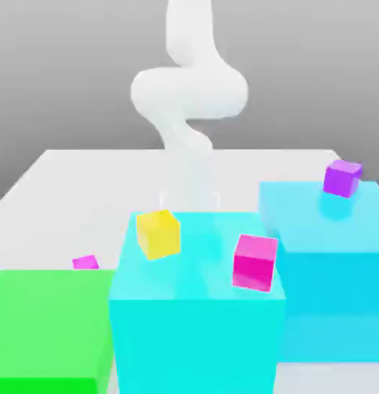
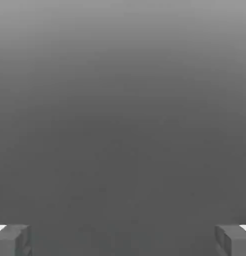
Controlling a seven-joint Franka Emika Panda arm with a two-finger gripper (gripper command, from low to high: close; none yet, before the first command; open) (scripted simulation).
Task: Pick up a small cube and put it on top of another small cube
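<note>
We have not started: our gripper (image 2: 123, 240) is released and holds nothing, and the small cube (image 1: 85, 262) lies untouched behind the green block (image 1: 46, 323) at the exterior view's left

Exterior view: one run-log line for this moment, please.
end effector: open, empty | small cube: behind green block, untouched | stack: not started

- Simulated tabletop test scene, not a real room
- Flat pale grey tabletop (image 1: 62, 173) against blank grey backdrop
- Plain glossy green block (image 1: 46, 331) and cyan block (image 1: 196, 338), smooth white robot arm (image 1: 189, 92)
</note>
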